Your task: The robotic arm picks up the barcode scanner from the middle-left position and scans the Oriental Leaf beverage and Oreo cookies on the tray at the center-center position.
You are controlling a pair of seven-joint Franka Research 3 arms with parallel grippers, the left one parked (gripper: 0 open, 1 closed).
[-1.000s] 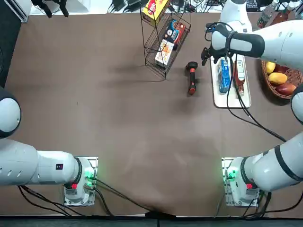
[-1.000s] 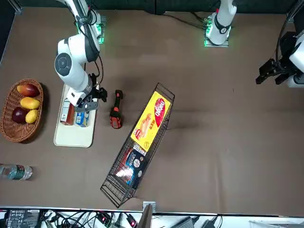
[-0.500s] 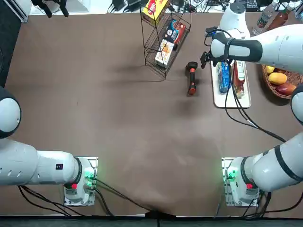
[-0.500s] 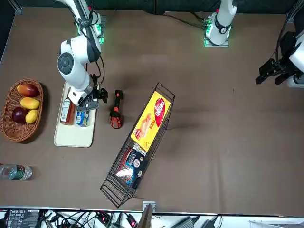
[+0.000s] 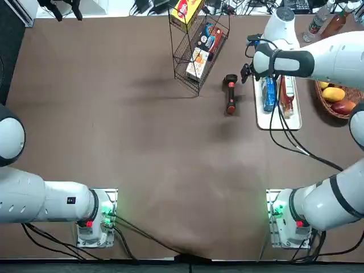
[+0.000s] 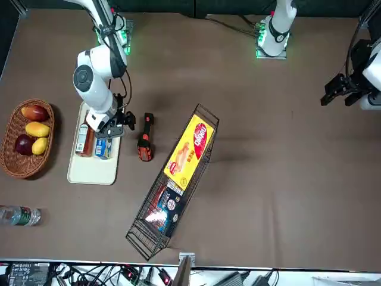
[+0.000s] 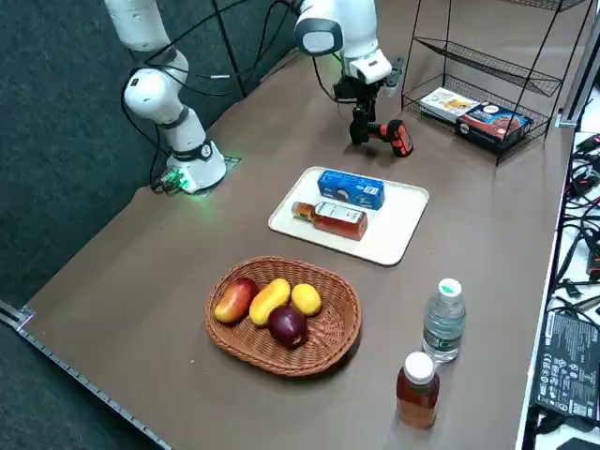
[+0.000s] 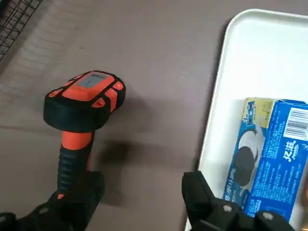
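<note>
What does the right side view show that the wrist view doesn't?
Only the right side view shows the bottle of tea and the fruit basket. Only the wrist view shows the cookie pack's barcode up close. Both show the scanner, the cookies, part of the tray and the right gripper.

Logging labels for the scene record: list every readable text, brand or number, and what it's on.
"Dedo": yellow and red box in the black wire rack.
"亿滋": side of the blue rectangular cookie pack.
Too small or blurred: fine print on that pack, white label on the reddish-brown bottle, black device.
</note>
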